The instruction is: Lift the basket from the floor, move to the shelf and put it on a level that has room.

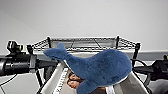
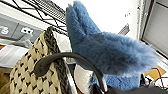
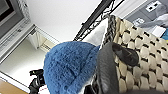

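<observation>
The left arm [image 1: 22, 63] is reaching in beside a cream woven basket [image 2: 30, 72] raised just before the top tier [image 1: 82, 43] of a black wire shelf [image 1: 136, 50]. A blue plush whale [image 1: 97, 66] is lying in the basket, and the right arm [image 1: 157, 70] is flanking it. Whether either gripper's fingers are apart or together cannot be told.

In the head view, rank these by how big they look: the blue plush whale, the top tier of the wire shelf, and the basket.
1. Blue plush whale, largest, though it sits nearest the camera.
2. Top tier of the wire shelf, wide but thin.
3. Basket, smallest as seen; the whale covers much of it and the picture's edge cuts it off, so its true size is unsure.
</observation>
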